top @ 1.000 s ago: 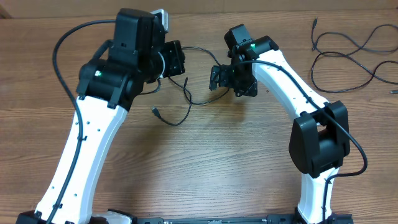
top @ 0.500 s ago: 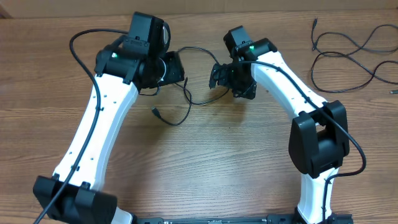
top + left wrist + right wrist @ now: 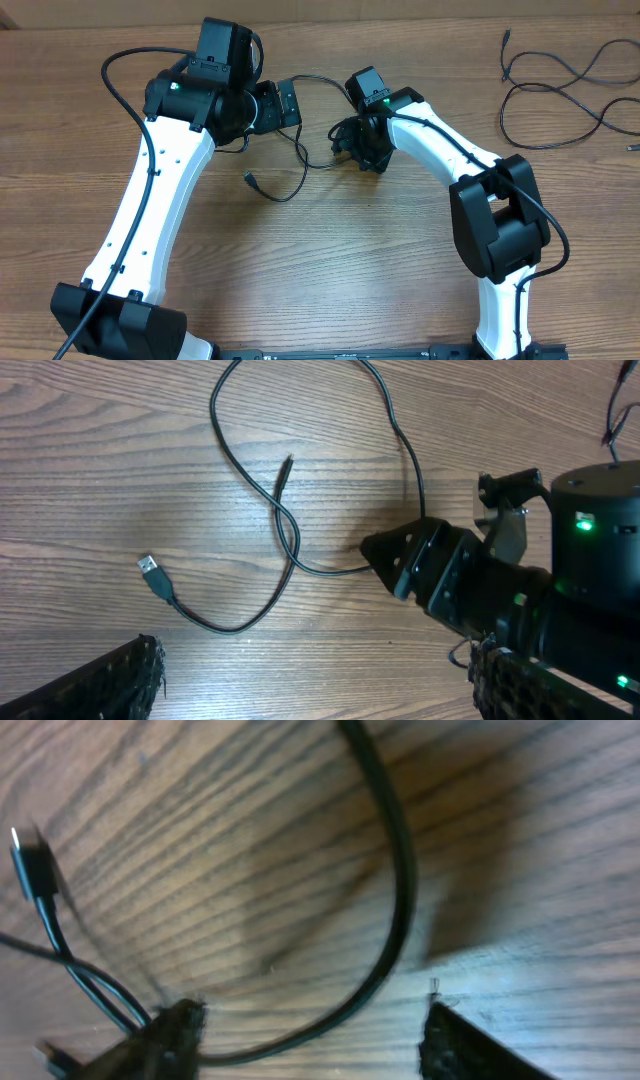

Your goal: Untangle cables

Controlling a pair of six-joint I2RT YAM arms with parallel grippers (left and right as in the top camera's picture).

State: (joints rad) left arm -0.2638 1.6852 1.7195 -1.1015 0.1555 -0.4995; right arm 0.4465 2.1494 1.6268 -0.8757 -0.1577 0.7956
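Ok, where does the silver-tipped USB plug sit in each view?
Overhead: the USB plug lies just left of centre.
Left wrist: the USB plug is at the left, mid-height.
Right wrist: a blurred plug shows at upper left; I cannot tell whether it is the same one.
Shared landmark: the black cable that curves across the wood in every view.

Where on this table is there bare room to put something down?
Bare wood: the wide patch between the left arm and the right arm, and the strip outside the left arm. Crowded: the looped cable beyond that patch and the loose cables far right.
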